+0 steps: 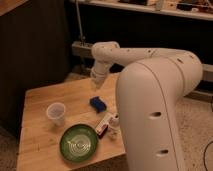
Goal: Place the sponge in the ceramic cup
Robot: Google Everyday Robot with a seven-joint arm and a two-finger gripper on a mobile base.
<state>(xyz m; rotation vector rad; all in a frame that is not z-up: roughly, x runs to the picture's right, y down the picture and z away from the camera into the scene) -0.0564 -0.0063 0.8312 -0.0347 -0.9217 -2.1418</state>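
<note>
On the wooden table, the sponge lies outside the ceramic cup.
The gripper hangs at the sponge's 12 o'clock, open or closed I cannot tell; the cup stands at its 9 o'clock, the green bowl at 7.

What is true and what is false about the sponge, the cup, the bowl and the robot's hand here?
The sponge lies on the table, outside the cup. True.
The cup has tipped over. False: it stands upright, left of the sponge in the picture.
The green bowl sits near the table's front edge. True.
The gripper is down inside the bowl. False: it hangs above the table, just behind the sponge.
The sponge is yellow. False: it is dark blue.
</note>
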